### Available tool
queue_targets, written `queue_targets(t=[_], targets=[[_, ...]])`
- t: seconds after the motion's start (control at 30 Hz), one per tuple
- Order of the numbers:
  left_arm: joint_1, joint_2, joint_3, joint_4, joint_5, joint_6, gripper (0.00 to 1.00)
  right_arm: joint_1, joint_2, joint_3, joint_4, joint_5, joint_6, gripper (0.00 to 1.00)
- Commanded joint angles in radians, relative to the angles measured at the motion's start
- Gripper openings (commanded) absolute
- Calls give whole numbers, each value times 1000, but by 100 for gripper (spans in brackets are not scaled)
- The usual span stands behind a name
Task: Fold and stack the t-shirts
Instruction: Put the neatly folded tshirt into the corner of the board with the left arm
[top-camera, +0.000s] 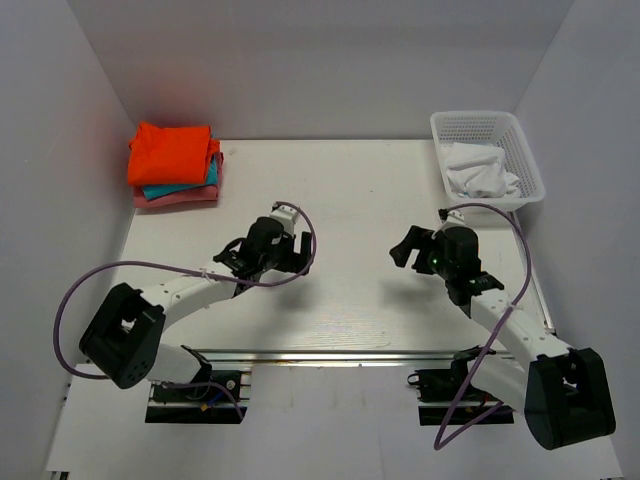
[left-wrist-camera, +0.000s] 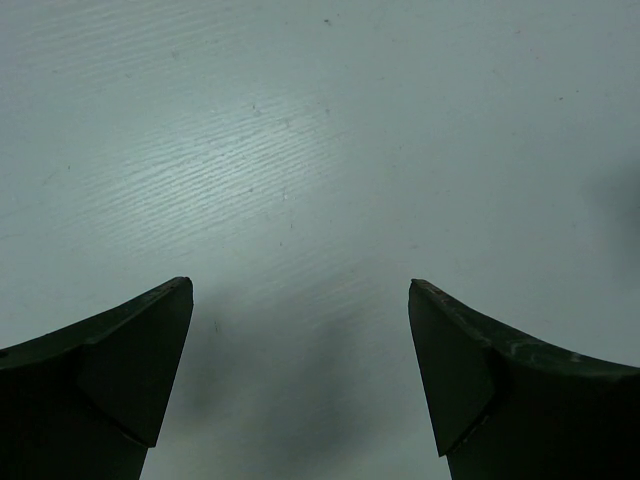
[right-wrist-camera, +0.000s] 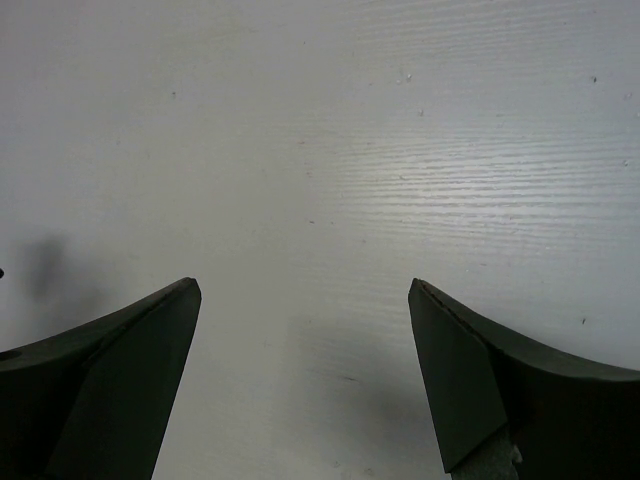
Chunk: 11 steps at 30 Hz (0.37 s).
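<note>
A folded stack stands at the table's far left corner: the orange-red t-shirt on top, the teal one under it, the pink one at the bottom. A crumpled white t-shirt lies in the white mesh basket at the far right. My left gripper is open and empty over bare table left of centre; its wrist view shows only tabletop between the fingers. My right gripper is open and empty over bare table right of centre, also seen in its wrist view.
White walls enclose the table on the left, back and right. The basket stands against the right wall. Purple cables loop from both arms near the front edge.
</note>
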Motion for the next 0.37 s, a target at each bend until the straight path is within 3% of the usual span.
queue_targets(t=[0.0, 0.33], targets=[[-64, -62, -32, 57, -123, -56, 99, -1, -53, -38, 89, -28, 11, 90], [-162, -131, -63, 51, -229, -56, 99, -1, -116, -92, 149, -73, 7, 90]])
